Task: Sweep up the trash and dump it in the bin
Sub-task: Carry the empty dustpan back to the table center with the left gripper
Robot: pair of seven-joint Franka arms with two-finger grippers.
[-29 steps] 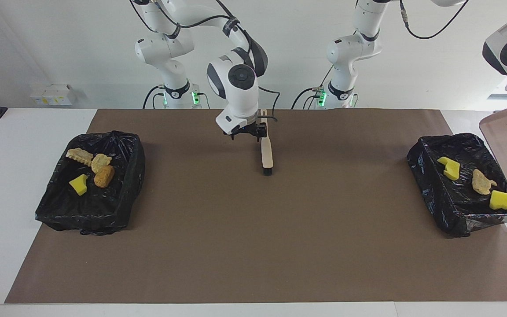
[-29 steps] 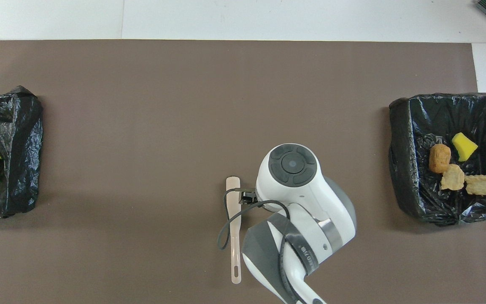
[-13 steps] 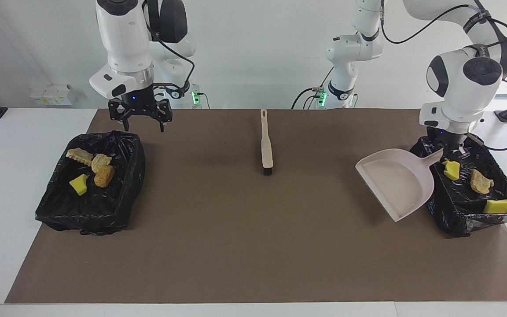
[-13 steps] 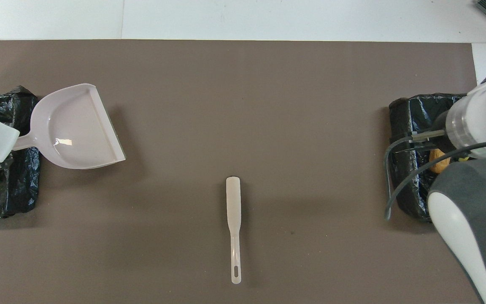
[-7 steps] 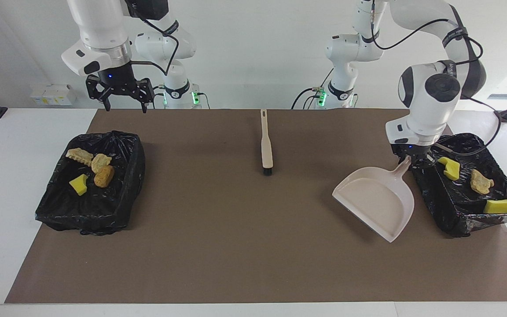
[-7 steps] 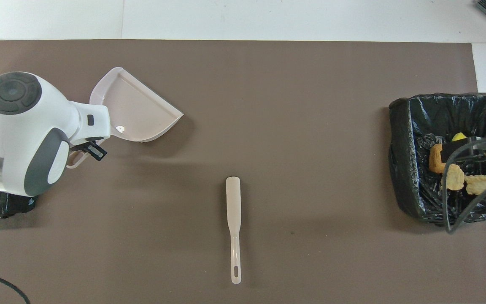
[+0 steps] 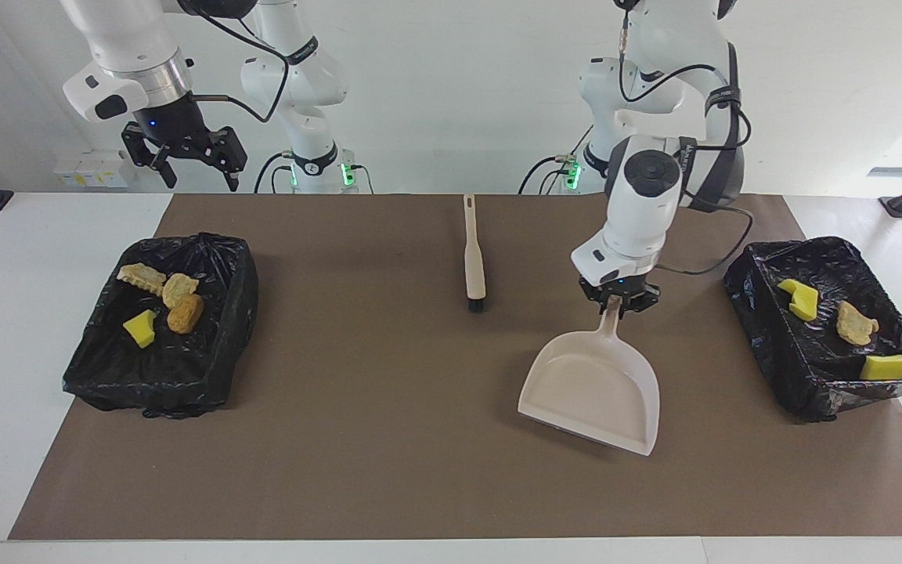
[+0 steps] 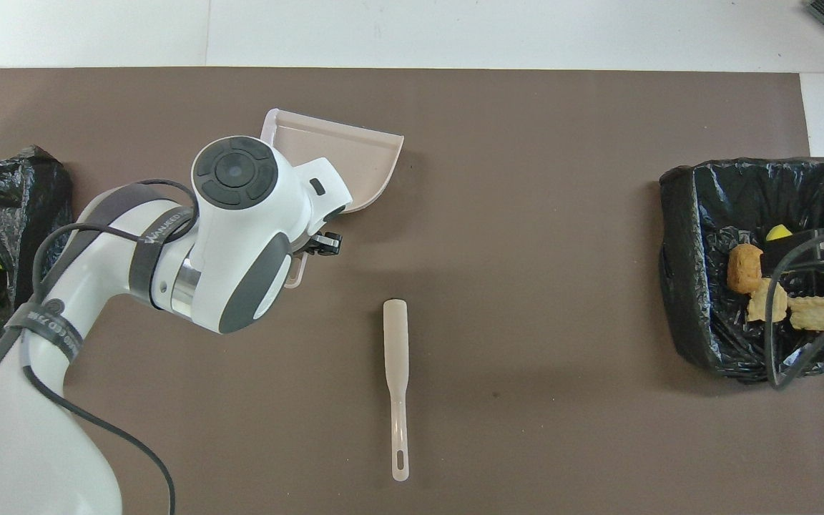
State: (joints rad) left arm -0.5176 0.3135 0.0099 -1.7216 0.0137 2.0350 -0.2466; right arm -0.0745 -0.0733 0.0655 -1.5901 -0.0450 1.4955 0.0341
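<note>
Trash (image 7: 163, 301) fills both bins (image 7: 99, 368). Beside the brush (image 7: 473, 258), our left gripper (image 7: 615, 301) clamps the dustpan (image 7: 592, 388) handle; our right gripper (image 7: 189, 160) hangs spread wide.

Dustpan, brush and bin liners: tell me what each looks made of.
Dustpan: smooth pale pinkish-beige plastic, judging by its thin moulded rim and soft sheen.
Brush: a cream handle of the same moulded look, probably plastic, with a dark tuft at one end, likely bristles.
Bin liners: thin black plastic film, crinkled and glossy, draped over the walls of both bins.
</note>
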